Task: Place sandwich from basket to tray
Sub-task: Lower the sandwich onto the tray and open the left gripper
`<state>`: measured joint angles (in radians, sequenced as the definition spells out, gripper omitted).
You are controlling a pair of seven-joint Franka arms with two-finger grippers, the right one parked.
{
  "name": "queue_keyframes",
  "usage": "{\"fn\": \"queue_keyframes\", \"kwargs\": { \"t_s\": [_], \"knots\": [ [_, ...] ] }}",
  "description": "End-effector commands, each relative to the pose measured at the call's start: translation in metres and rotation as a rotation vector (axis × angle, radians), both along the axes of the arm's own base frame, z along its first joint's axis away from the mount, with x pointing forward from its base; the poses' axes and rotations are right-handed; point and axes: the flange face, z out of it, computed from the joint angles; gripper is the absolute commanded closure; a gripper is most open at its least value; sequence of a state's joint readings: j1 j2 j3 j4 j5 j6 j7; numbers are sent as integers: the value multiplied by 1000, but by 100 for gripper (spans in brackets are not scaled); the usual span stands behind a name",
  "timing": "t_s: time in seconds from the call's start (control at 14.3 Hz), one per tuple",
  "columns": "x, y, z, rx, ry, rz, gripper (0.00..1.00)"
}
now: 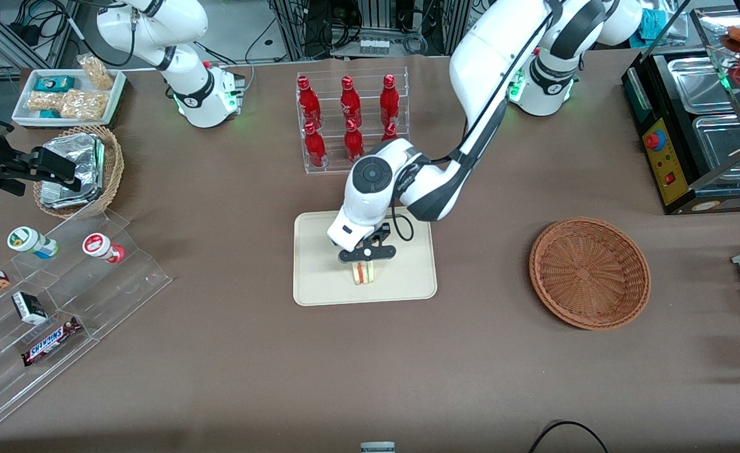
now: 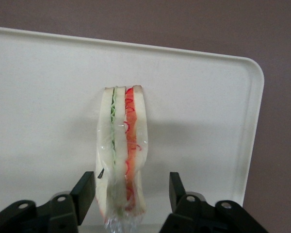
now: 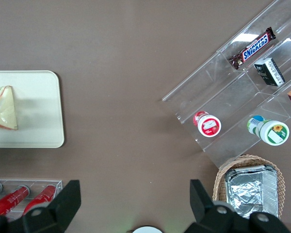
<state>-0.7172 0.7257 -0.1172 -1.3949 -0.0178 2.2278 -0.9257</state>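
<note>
Now release step | gripper (image 2: 131,194) over tray (image 1: 319,289), jaws parted, one finger touching, other apart, no grip | sandwich (image 1: 362,272) upright on tray, 9 o'clock from empty basket (image 1: 589,272) | next: judged straight lift without toppling it

Six red bottles (image 1: 348,119) stand in the clear rack, farther from the front camera than the one cream tray (image 1: 319,286), which carries one sandwich (image 1: 362,273). Beside the tray sit two wicker baskets: one shallow reddish-brown basket (image 1: 589,272) and one tan basket (image 1: 113,165) with foil packets. The gripper (image 1: 364,264) hangs over the tray, fingers spread either side of the sandwich.
</note>
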Motion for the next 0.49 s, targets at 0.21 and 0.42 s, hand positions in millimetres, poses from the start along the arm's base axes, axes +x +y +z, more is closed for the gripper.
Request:
{"fn": "queue_keyframes", "kwargs": {
  "t_s": [0.21,0.42],
  "knots": [
    [29,99,107,147,106,111,0],
    [44,153,106,175,141,58,0]
  ]
}}
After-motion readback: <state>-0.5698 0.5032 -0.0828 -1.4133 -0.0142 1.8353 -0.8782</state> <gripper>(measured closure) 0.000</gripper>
